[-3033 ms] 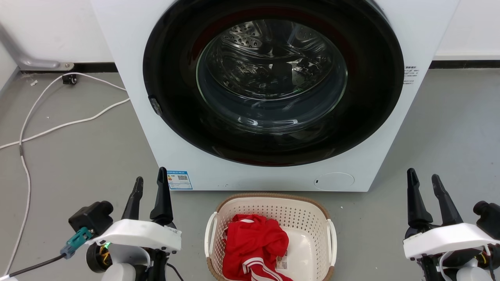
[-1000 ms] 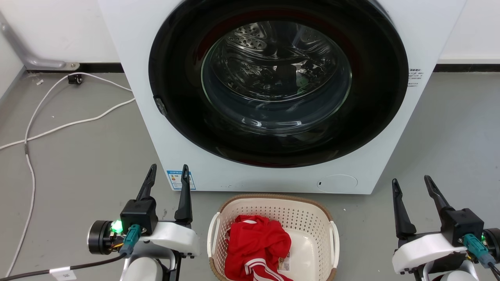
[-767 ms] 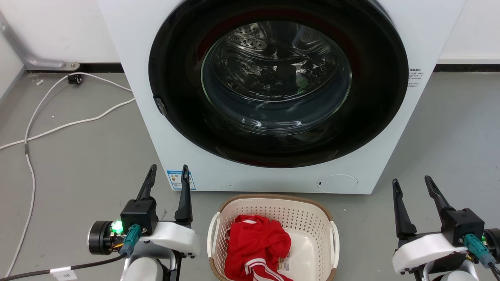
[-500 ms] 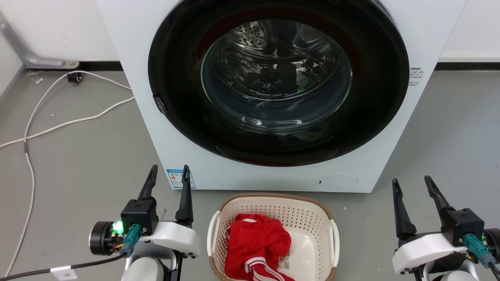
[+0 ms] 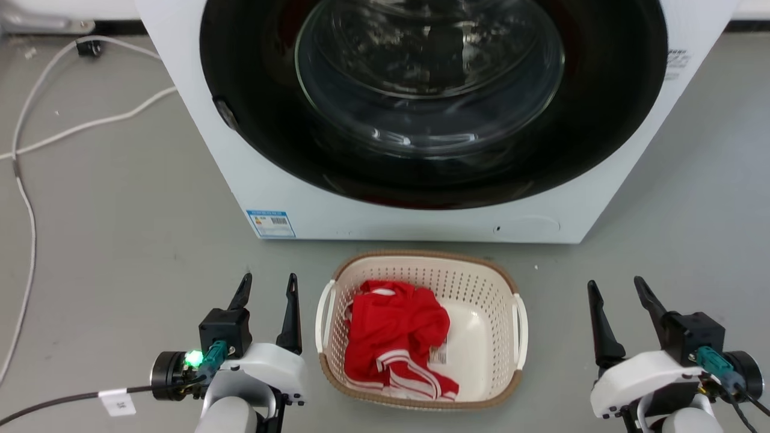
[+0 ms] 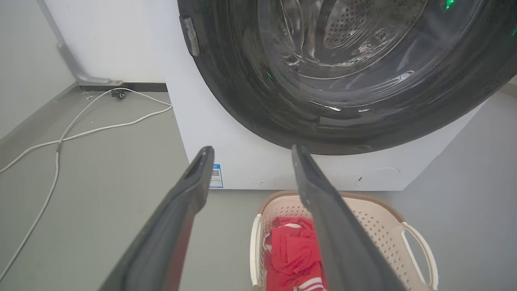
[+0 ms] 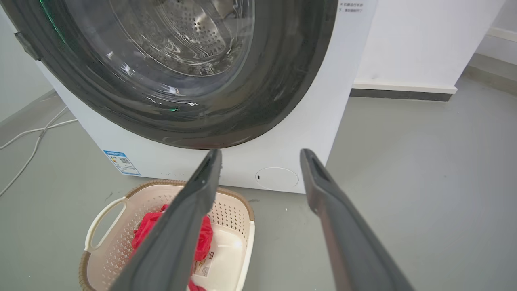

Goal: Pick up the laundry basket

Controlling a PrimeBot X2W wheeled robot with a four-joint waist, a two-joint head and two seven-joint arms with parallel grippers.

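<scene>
Left gripper [image 5: 269, 278]: fingers spread, empty, just left of basket [image 5: 421, 255]. Right gripper [image 5: 615, 282]: fingers spread, empty, apart to basket's right. Basket: on floor [image 5: 120, 240] before washer [image 5: 385, 219], holding red garment [image 5: 394, 337].

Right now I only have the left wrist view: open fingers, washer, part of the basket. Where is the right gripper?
Observer: In the head view the right gripper is open, off to the right of the laundry basket, with grey floor between it and the right handle.
Operator: And my left gripper against the left handle?
Observer: The left gripper is open; its inner finger stands just beside the left handle, a thin strip of floor showing between them.
Operator: Is the load centred?
Observer: No. The red garment lies in the basket's left half; the right of the bottom is bare but for a small label.
</scene>
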